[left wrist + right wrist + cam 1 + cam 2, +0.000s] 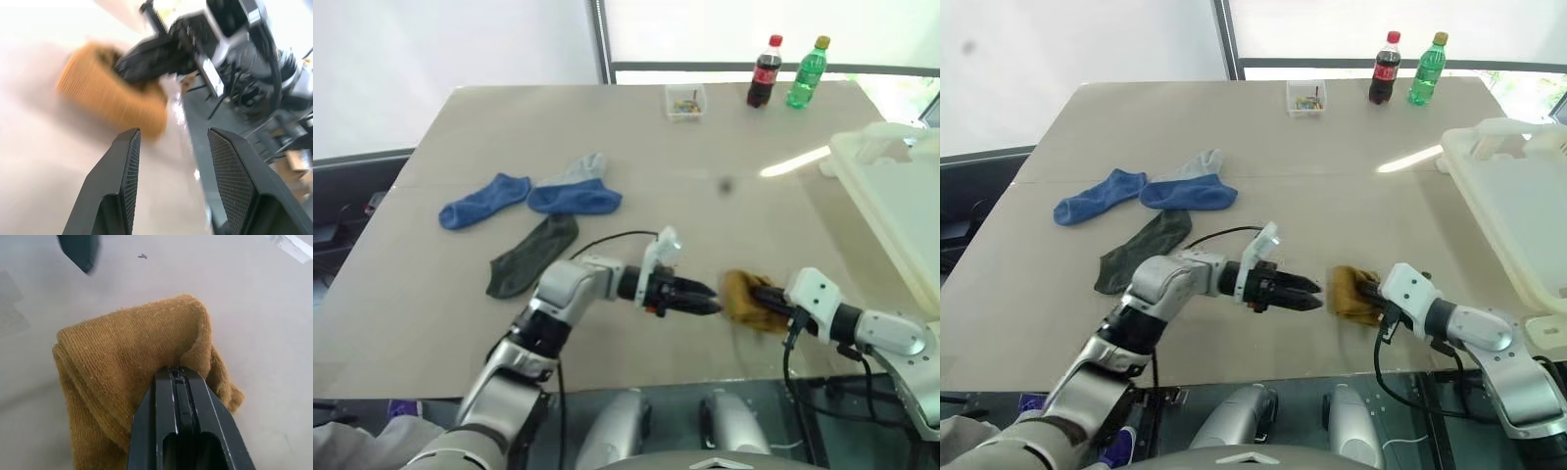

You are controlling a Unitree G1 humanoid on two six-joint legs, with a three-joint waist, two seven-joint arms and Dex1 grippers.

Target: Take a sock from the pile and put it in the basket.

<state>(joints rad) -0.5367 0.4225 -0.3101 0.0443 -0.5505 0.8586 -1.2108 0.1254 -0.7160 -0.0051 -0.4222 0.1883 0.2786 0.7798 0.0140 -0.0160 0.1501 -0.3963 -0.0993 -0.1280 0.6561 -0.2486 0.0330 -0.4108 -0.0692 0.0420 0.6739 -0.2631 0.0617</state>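
The job looks roughly half done, judging by how things lie: 1 sock is picked out and gripped, but none can be seen in the basket, whose inside is mostly hidden.

Toward the left edge of the desk [450, 323] lies what remains of the pile: 2 blue socks, one [482, 201] nearer that edge and the other [576, 199] just beside it, a pale grey sock [585, 166] partly tucked behind the second blue one, and a dark green sock [530, 254] closer to the front edge. All 4 lie flat and untouched.

Near the middle of the front edge, the left hand [710, 300] points toward the right. Its 2 fingers stand partly apart with nothing between them, their tips close to the mustard sock [132, 357] but not gripping it.

Just beyond, the right hand [178, 377] is clamped tight on a fold of that bunched mustard sock, which sits low over the desk near the front edge; whether it rests on the surface I cannot tell.

At the right edge stands the basket [1494, 201], well apart from the sock. What is left, I judge, is carrying the sock over its rim and letting go.
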